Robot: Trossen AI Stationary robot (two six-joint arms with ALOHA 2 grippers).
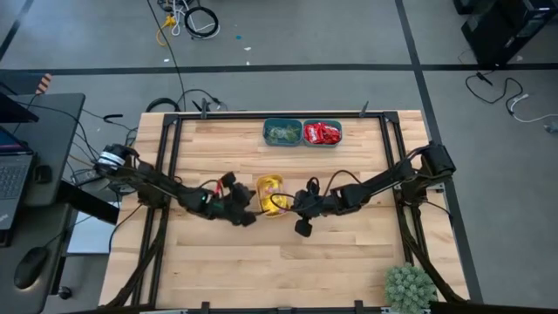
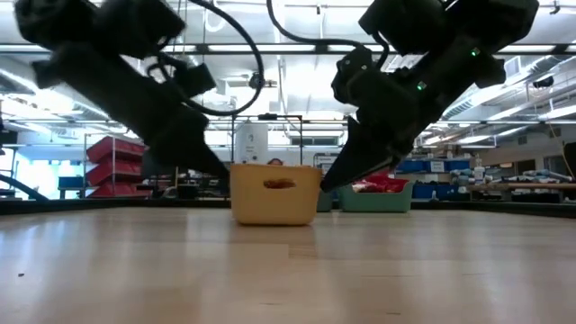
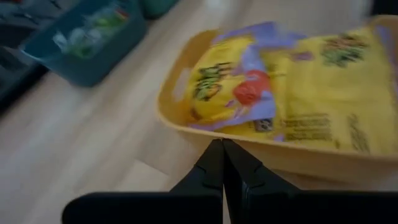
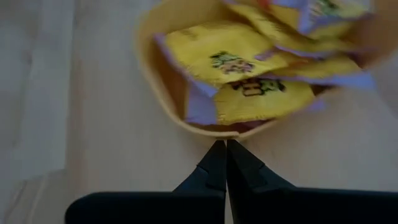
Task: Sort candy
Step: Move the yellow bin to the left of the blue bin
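Candy sorting looks pretty far along: yellow candy (image 3: 323,93) packets sit piled in an orange bin (image 1: 270,194) near the middle of the wooden counter (image 1: 279,262). Red candy (image 1: 323,133) fills one teal bin (image 1: 337,133) at the far edge, and pale green candy (image 1: 282,133) sits in the other teal bin (image 1: 267,133) touching it on the left.

Both arms are crowded around the orange bin. The left pincer (image 3: 222,163) is down low just beside the bin's left wall, fingers pressed together with nothing between them. The right pincer (image 4: 226,163) is on the opposite side, tips right up against the rim, also closed and empty. Whether either actually touches the bin is hard to tell.

A small green potted plant (image 1: 410,286) sits at the counter's near right corner.
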